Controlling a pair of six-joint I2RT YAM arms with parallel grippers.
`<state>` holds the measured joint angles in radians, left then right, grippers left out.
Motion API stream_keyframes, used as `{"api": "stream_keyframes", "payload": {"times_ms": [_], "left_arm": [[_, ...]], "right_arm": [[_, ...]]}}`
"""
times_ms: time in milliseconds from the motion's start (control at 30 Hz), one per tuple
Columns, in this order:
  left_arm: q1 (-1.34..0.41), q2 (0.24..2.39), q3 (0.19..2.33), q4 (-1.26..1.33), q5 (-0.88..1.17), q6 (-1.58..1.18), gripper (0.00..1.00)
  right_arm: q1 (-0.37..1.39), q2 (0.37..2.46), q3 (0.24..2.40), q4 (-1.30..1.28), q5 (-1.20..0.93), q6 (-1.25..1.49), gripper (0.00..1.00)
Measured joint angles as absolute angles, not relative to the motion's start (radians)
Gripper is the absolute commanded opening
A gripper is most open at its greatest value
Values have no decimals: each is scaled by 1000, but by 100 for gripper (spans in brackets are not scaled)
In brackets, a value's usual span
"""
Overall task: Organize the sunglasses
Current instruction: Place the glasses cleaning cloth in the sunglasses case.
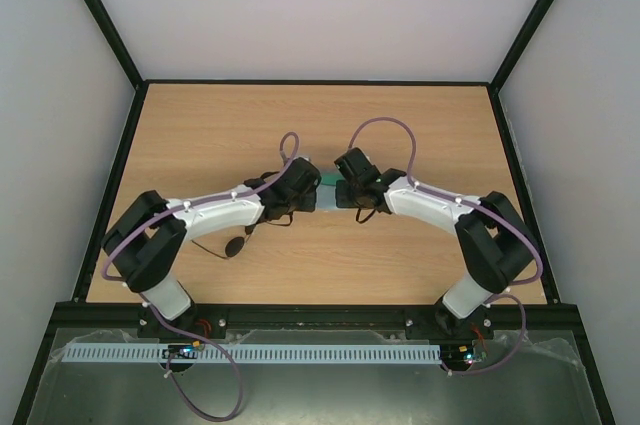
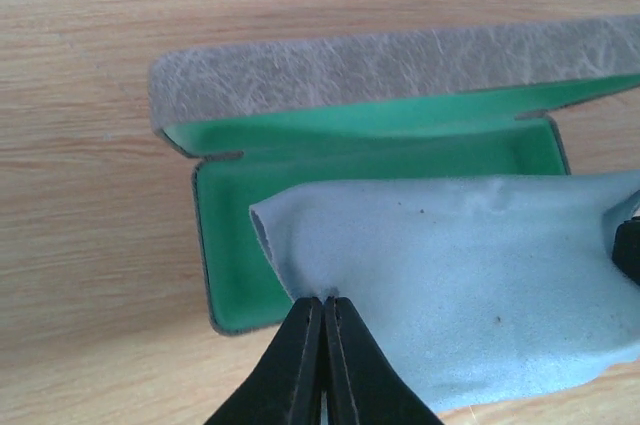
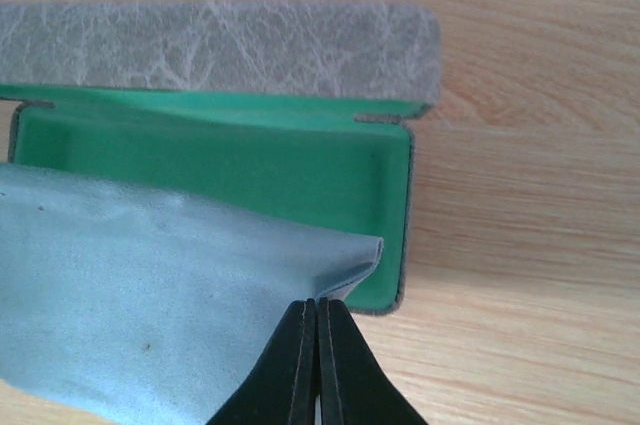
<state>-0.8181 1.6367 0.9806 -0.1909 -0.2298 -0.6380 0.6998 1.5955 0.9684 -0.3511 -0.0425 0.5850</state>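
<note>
The grey case lies open on the table, its green lining showing. A light blue cloth is stretched over its near half. My left gripper is shut on the cloth's left corner. My right gripper is shut on the cloth's right corner. In the top view both grippers, left and right, meet over the case. The sunglasses lie on the table by my left forearm, showing one dark lens and a thin wire; the rest is hidden under the arm.
The wooden table is bordered by a black frame and white walls. The case's lid stands raised at the tray's far edge.
</note>
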Motion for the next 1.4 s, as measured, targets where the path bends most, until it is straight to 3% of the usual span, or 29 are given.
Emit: {"api": "stream_keyframes", "payload": {"times_ms": [1400], "left_arm": [[-723, 1839, 976, 10, -184, -612, 3]], "right_arm": [[641, 1756, 1045, -247, -7, 522, 1]]}}
